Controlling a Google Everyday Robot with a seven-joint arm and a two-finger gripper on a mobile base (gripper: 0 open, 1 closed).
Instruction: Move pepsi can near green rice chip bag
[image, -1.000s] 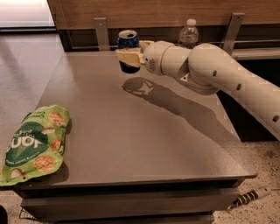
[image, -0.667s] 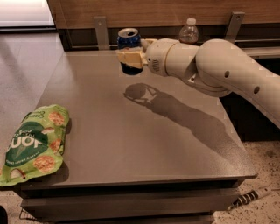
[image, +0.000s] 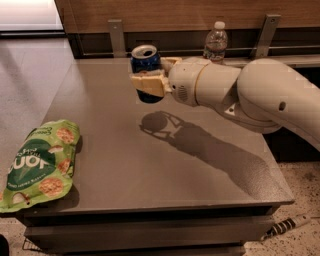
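The pepsi can (image: 145, 59), dark blue with a silver top, is held in the air above the far middle of the grey table (image: 165, 165). My gripper (image: 149, 80) is shut on the can, with its cream fingers (image: 148, 85) across the can's front. The can's shadow falls on the tabletop below it. The green rice chip bag (image: 40, 165) lies flat at the table's near left corner, far from the can.
A clear plastic water bottle (image: 215, 42) stands at the back edge of the table, behind my arm. A wooden wall with metal brackets (image: 116, 36) runs behind the table. My white arm (image: 260, 90) spans the right side.
My gripper has carried the can up and slightly toward the near side. The shadow under it has shifted nearer on the table. The bag has not moved.
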